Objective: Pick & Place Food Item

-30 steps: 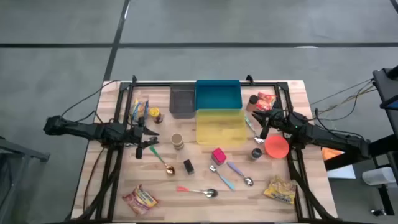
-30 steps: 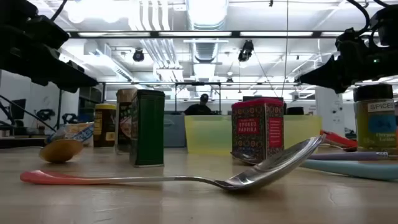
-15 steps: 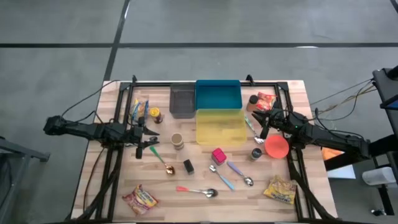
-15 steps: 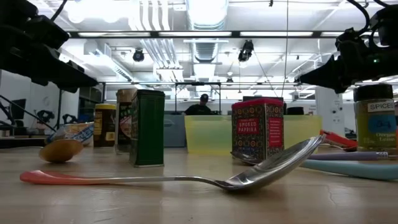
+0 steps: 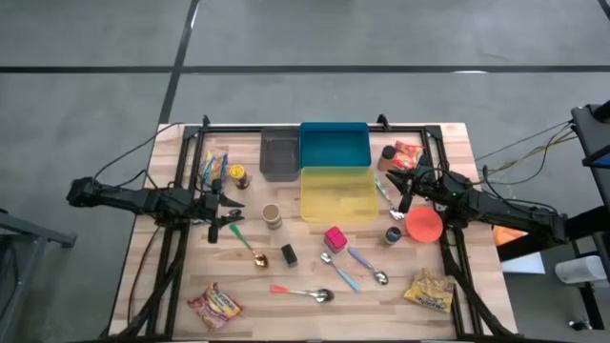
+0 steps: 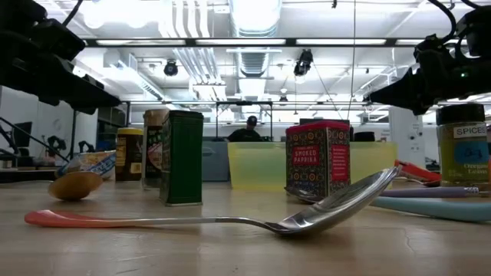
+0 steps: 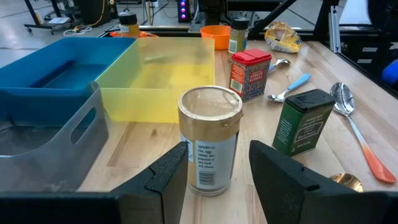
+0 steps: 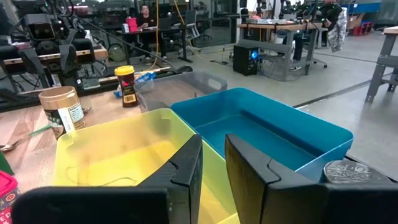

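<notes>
The tan-lidded spice jar stands upright on the counter, left of centre, just left of the yellow bin's near corner. The left gripper hangs well above the counter just left of the jar, its fingers spread, with the jar just ahead and in line with the gap; no contact shows. A green tin and a red tin stand nearer and to the right. Beyond the yellow bin are a blue bin and a grey bin. The right gripper hovers at the yellow bin's right edge, fingers close together with a narrow gap, holding nothing, beside an orange bowl.
</notes>
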